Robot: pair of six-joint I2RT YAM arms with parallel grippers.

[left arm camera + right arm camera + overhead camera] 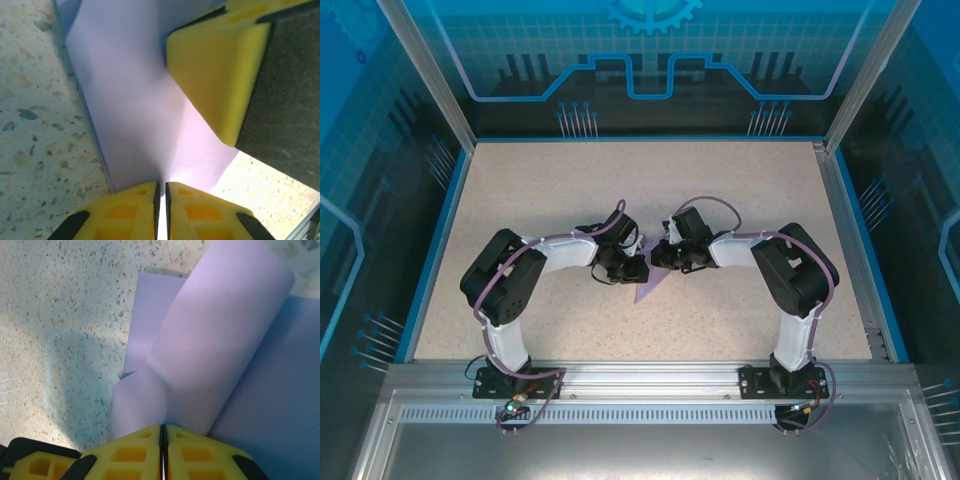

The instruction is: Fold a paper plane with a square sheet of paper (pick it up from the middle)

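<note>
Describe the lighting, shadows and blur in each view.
Top external: even light, sharp; the paper small at centre. Left wrist: close-up slightly soft, table glaringly bright at lower right. Right wrist: soft shadow across the table at left, paper's right side shaded bluish.

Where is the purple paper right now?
In the top view, the purple paper is in the middle of the table, a bit toward the front. It is pinched by the jaws of both arms where they meet.

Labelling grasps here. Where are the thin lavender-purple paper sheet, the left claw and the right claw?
lavender-purple paper sheet [215,340]: right wrist view, on its curled-up flap.
left claw [161,190]: left wrist view, between its yellow fingertips.
right claw [163,432]: right wrist view, between its yellow fingertips.
</note>
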